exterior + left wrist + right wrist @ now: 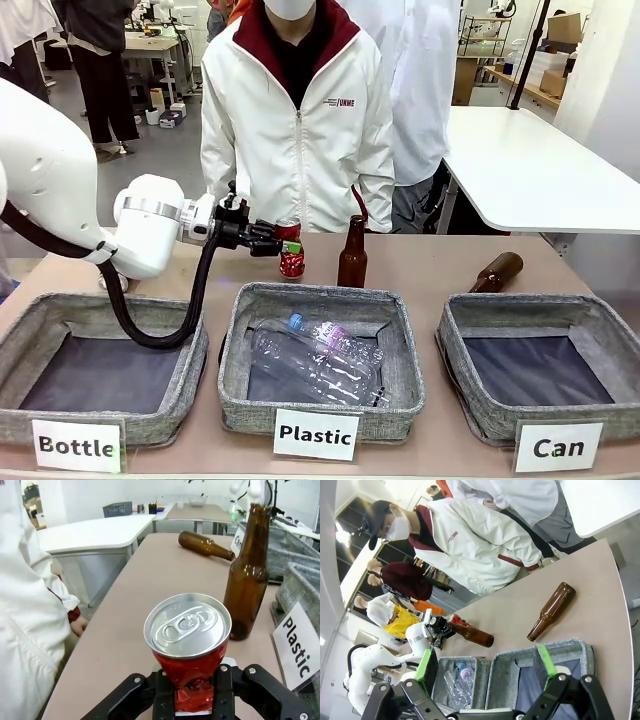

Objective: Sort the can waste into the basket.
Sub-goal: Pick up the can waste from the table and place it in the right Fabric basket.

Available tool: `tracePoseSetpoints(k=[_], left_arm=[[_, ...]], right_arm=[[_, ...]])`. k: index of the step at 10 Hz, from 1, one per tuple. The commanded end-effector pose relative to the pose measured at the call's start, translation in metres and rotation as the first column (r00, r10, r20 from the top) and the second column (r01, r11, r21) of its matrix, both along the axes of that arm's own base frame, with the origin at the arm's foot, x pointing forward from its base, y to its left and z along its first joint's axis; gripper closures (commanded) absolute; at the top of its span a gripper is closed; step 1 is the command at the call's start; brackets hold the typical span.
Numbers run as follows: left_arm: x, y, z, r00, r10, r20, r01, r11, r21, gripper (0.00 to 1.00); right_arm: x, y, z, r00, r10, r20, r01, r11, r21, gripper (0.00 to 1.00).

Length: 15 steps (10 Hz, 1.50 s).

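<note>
Clamping the red can (187, 640), the left gripper (192, 692) has its grasp; the right gripper (485, 670) stands open. Next, carry it over the Can basket (600, 312).

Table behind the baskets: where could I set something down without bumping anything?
The bare strip of table between the upright brown bottle and the lying brown bottle is free. The Can basket has a bare lining too. It's crowded where the left fingers grip the red can beside the upright bottle.
</note>
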<state>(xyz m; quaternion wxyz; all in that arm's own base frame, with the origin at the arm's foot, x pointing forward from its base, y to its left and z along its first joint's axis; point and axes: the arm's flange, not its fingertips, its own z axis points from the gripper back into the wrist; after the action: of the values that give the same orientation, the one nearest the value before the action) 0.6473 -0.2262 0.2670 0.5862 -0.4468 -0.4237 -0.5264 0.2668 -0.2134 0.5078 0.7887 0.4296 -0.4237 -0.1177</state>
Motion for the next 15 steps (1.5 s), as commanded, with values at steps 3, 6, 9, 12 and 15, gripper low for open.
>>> tracePoseSetpoints(k=[3,6,9,12,15], left_arm=[[-0.063,0.056,0.111,0.976,0.15,0.157,-0.138,0.987,-0.087,1.0],[-0.166,0.127,0.185,0.997,0.004,-0.08,0.0,0.999,0.042,1.0],[-0.267,0.174,0.224,0.987,0.003,-0.161,0.024,0.986,0.162,1.0],[-0.332,0.177,0.233,0.971,0.22,-0.093,-0.192,0.951,0.243,1.0],[-0.301,0.182,0.224,0.992,0.059,-0.115,-0.035,0.979,0.201,1.0]], right_arm=[[0.004,-0.001,0.0,0.999,0.002,0.039,-0.002,1.0,-0.004,0.0],[0.004,-0.001,0.0,0.999,0.002,0.039,-0.002,1.0,-0.004,0.0],[0.004,-0.001,0.0,0.999,0.002,0.039,-0.002,1.0,-0.004,0.0],[0.004,-0.001,0.0,0.999,0.002,0.039,-0.002,1.0,-0.004,0.0],[0.004,-0.001,0.0,0.999,0.002,0.039,-0.002,1.0,-0.004,0.0]])
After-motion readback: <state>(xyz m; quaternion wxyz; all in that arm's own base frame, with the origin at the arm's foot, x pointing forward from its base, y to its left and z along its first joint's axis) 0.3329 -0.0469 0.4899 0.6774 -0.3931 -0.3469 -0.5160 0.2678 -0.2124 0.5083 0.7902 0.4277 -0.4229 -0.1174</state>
